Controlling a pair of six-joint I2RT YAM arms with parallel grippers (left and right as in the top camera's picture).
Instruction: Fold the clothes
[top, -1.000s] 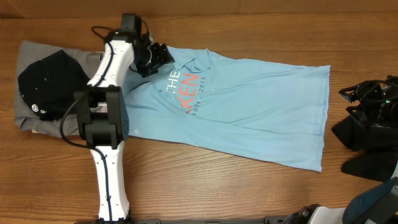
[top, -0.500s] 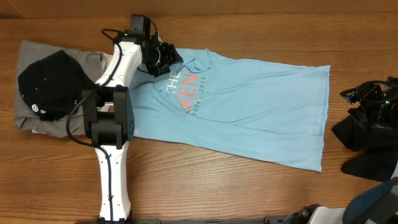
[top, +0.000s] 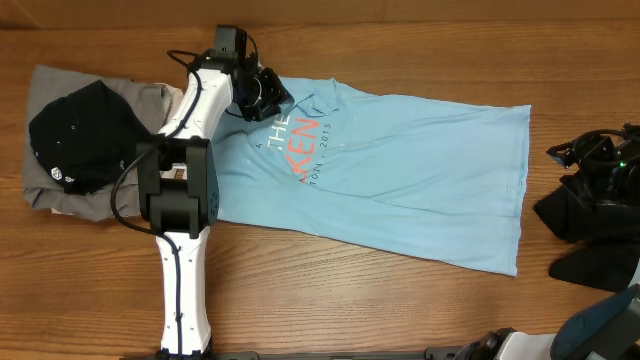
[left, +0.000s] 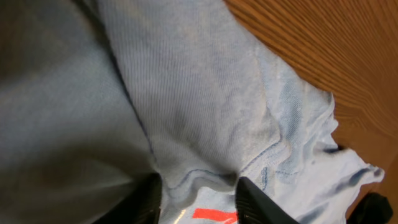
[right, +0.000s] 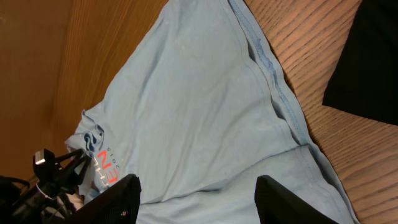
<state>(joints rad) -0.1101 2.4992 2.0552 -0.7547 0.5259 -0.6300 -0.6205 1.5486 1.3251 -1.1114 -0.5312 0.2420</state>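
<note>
Across the wooden worktop (top: 350, 300), the light-blue cotton T-shirt (top: 400, 170) is spread long, at most one fold judged done; its collar (top: 305, 103) at 11 o'clock is straddled by the left jaws, grip untellable, and the right jaws are apart, empty, at 3 o'clock.
</note>
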